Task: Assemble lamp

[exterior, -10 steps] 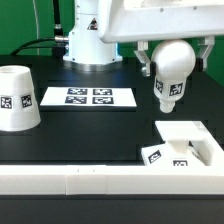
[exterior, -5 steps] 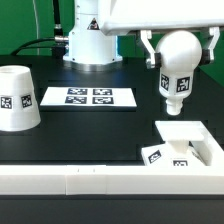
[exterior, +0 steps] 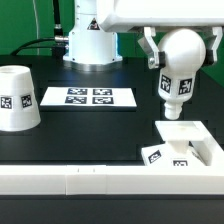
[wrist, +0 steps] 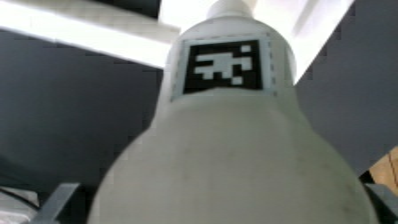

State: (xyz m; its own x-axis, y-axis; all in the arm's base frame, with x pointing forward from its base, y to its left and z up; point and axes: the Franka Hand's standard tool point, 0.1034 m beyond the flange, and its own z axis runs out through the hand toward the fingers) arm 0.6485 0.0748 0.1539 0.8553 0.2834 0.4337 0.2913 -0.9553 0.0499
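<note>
The pincer (exterior: 182, 50) is clenched on the round head of the bulb (exterior: 176, 85), which hangs up in the air with its neck pointing down. In the wrist view the bulb (wrist: 222, 130) fills the middle, but I can see the tabletop and white rails underneath around it.

Below the pincer, a little nearer the rail (exterior: 70, 180), the flat base (exterior: 185, 128) lies on the tabletop (exterior: 90, 130). The shade (exterior: 18, 97) stands well away from the pincer, past the marker board (exterior: 88, 97), and looks safely out of reach.

My worry is the descent. The fingers hold a curved surface, so I'd expect the bulb could swivel or slip if the neck touches anything off-centre. If the neck comes down beside the base's mount instead of into it, it may catch an edge and shove the loose base toward the rail, or tip the bulb in the grip. I can't make out exactly where the mount sits.
</note>
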